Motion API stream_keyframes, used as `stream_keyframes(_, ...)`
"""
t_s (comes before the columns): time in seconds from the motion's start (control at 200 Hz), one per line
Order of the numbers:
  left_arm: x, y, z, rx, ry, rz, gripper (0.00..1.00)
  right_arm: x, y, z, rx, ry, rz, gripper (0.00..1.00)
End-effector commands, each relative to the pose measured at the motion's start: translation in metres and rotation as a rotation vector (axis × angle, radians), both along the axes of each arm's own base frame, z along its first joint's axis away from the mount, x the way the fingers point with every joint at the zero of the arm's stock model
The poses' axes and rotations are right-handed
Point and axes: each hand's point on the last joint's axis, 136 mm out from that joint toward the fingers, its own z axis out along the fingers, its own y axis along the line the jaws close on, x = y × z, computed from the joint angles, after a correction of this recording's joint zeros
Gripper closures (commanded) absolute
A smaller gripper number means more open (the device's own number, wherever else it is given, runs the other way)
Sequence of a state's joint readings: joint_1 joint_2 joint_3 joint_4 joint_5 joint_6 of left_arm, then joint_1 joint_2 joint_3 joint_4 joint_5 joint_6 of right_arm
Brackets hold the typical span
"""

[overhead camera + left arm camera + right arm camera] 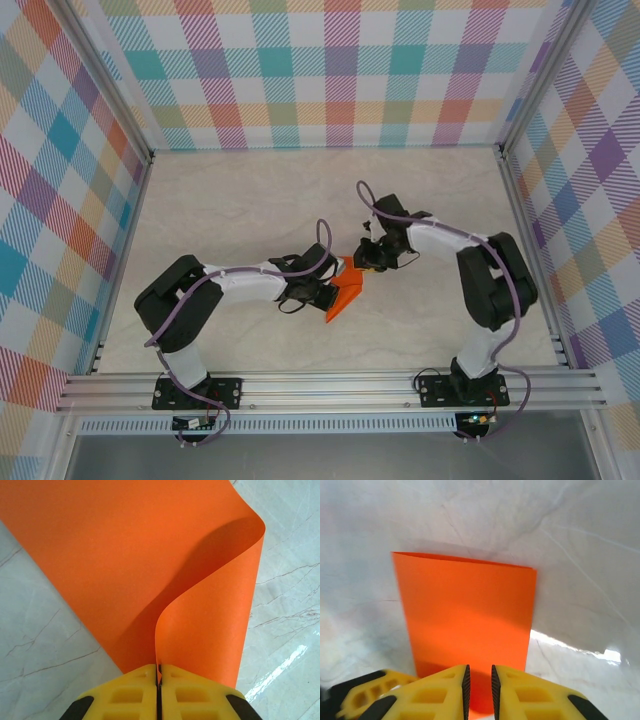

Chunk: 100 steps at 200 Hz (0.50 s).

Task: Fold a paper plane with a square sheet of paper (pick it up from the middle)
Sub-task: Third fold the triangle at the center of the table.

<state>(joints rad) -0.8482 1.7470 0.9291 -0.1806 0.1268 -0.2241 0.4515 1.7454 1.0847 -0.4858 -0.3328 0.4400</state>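
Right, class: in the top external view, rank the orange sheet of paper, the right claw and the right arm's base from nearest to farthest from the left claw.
1. the orange sheet of paper: pinched in the left claw, mid-table.
2. the right claw: at the sheet's far right tip.
3. the right arm's base: near edge, right side.
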Motion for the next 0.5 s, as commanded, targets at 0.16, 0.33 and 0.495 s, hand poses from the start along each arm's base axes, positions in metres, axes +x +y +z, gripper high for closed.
stream_keyframes(0.16, -0.01, 0.018, -0.015, 0.041, 0.041, 0.033, 0.92, -0.029, 0.004, 0.024, 0.182, -0.03, -0.053, 0.85)
stream_keyframes(0.33, -0.01, 0.018, -0.01, 0.022, 0.032, 0.037, 0.91, -0.049, 0.014, 0.013, 0.256, 0.03, -0.041, 0.89)
stream_keyframes(0.495, -0.012, 0.018, -0.01, 0.015, 0.035, 0.034, 0.92, -0.058, 0.029, 0.007, 0.303, 0.067, -0.009, 0.89)
